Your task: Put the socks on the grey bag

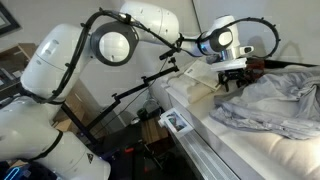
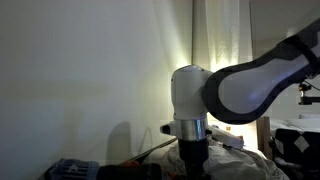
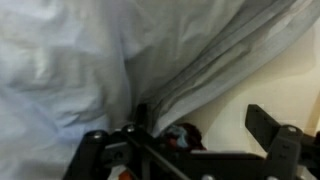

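Wrist view: nearest the lens, the pincer (image 3: 178, 135) comes in from the bottom edge with its two black fingers (image 3: 265, 125) standing wide apart and nothing between them gripped. In the gap, close to the pincer's base, shows one of the socks (image 3: 186, 133), a light blue and dark red scrap, small and partly hidden by dark linkage; it lies at the lower edge of the grey bag (image 3: 80, 60). I cannot tell whether it rests on the bag or just against it. The bag's light, slightly shiny fabric fills the upper and left parts of the view in soft folds, with a bundle of straight creases running toward the upper right. To the right of those creases is a bare cream surface (image 3: 285, 70). In an exterior view the white arm (image 1: 60, 60) bulks large in the foreground and reaches across to the right, where the pincer (image 1: 233, 78) hangs just above the far left edge of the crumpled grey bag (image 1: 275, 105), which lies on the pale surface (image 1: 225, 140). Beyond the pincer sits a dark reddish shape (image 1: 268, 66), too blurred to name. In an exterior view the arm (image 2: 230, 90) blocks most of the scene, with a plain wall (image 2: 80, 70) and a backlit curtain (image 2: 215, 40) behind.
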`<move>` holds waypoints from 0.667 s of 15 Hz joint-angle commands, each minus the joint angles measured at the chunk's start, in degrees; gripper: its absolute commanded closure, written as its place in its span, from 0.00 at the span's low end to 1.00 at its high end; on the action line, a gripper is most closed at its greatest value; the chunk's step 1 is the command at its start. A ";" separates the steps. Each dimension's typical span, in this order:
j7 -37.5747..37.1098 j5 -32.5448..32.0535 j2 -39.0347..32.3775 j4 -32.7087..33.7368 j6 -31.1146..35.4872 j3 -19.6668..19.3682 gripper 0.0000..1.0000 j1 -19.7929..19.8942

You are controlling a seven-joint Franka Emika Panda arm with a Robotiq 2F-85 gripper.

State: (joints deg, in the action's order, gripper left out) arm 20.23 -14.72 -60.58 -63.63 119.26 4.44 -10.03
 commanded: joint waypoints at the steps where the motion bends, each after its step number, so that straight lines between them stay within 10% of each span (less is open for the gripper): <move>1: -0.29 -2.02 -2.68 7.20 -6.38 -1.76 0.00 -3.07; 10: -0.80 -6.27 2.51 6.47 -11.50 -2.00 0.00 -8.88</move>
State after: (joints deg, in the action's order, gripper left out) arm 19.91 -19.82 -59.20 -57.48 110.25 3.20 -17.52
